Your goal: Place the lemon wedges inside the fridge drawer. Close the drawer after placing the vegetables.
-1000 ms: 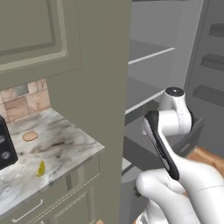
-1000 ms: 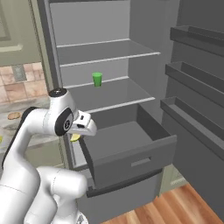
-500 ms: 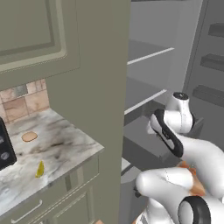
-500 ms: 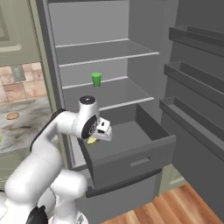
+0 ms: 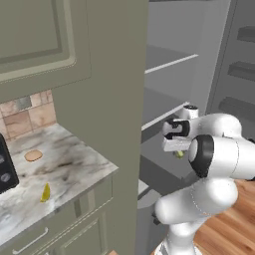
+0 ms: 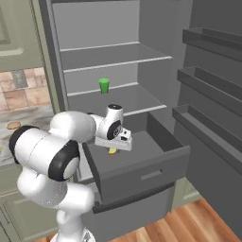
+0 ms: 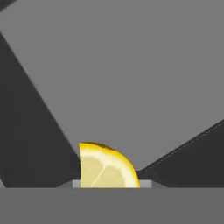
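Observation:
The fridge drawer [image 6: 142, 177] stands pulled out, a wide dark grey box with a recessed slot handle in its front. My gripper [image 6: 113, 148] hangs over its left rear part, shut on a lemon wedge [image 6: 112, 151]. In the left base view the gripper [image 5: 177, 149] points down with that wedge [image 5: 178, 154] poking out below it. The hand view looks straight down: the held wedge [image 7: 107, 168] sits at the bottom, with the bare drawer floor [image 7: 131, 78] beneath. A second lemon wedge [image 5: 45, 192] lies on the marble counter [image 5: 74, 174].
A flat round tan disc [image 5: 33, 156] lies near the counter's back. A green cup [image 6: 104, 85] stands on a fridge shelf above the drawer. The open fridge door with its shelves [image 6: 208, 80] is to the right. Olive-green cabinets [image 5: 60, 224] flank the fridge.
The arm has swung from beside the counter into the fridge opening, carrying the lemon wedge forward and down over the open drawer. The wedge on the counter has stayed put.

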